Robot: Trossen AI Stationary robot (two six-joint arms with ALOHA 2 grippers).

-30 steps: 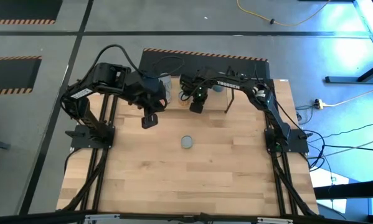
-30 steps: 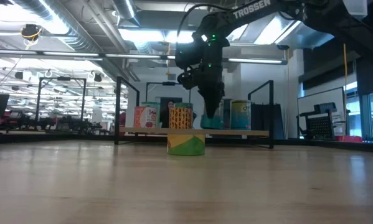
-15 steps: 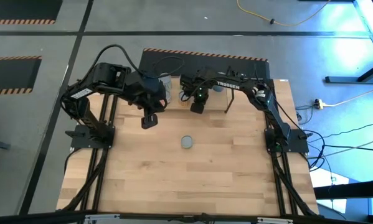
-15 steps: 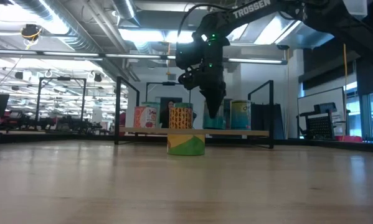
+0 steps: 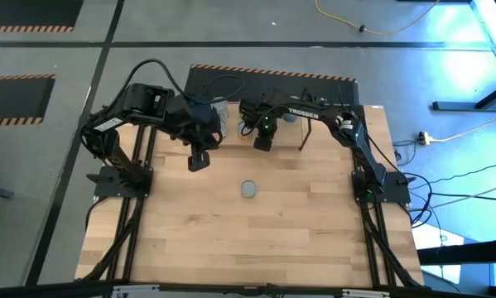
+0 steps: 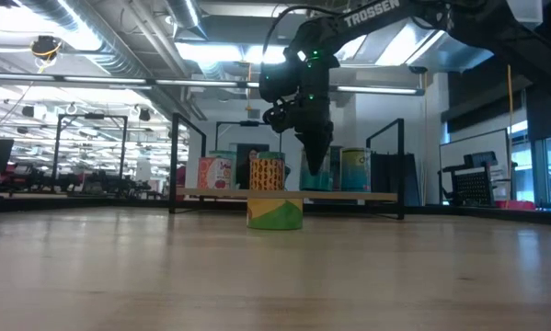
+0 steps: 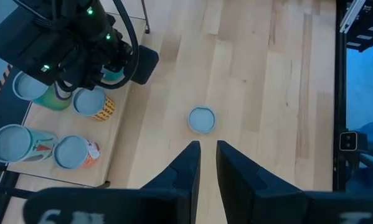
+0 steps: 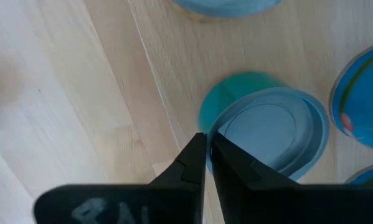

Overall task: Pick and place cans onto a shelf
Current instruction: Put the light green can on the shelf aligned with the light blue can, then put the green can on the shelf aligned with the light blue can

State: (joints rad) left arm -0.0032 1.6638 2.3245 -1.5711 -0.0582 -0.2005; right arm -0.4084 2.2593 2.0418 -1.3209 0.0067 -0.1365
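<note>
Not much has changed since a second ago: the right gripper is still at the teal can on the shelf, and everything else sits where it was.

High view: the right gripper [image 5: 263, 144] hangs over the shelf [image 5: 307, 126] at the upper middle of the frame. The left gripper [image 5: 198, 161] hovers just left of it, above bare table [image 5: 256, 240]. One lone can [image 5: 248, 189] sits in the middle of the frame, well apart from both.

Low view: the right gripper [image 6: 315, 167] points down, tip at the rim of the teal can [image 6: 314, 180] on the shelf board [image 6: 293, 195]. Along the board from left to right: a red and white can [image 6: 214, 172], an orange patterned can [image 6: 267, 173], the teal one, then a blue and yellow can [image 6: 355, 170]. The green and yellow lone can [image 6: 275, 214] stands on the table in front of the shelf, dead centre.

Left wrist view: the left gripper [image 7: 208, 155] has its fingers a bit apart with nothing between them, and the lone can [image 7: 202, 120] sits just past the tips. The right arm [image 7: 74, 46] is at upper left, over the cans on the shelf.

Right wrist view: the right gripper [image 8: 207, 155] has its fingers nearly together, pinching the rim of the teal can [image 8: 267, 130].
</note>
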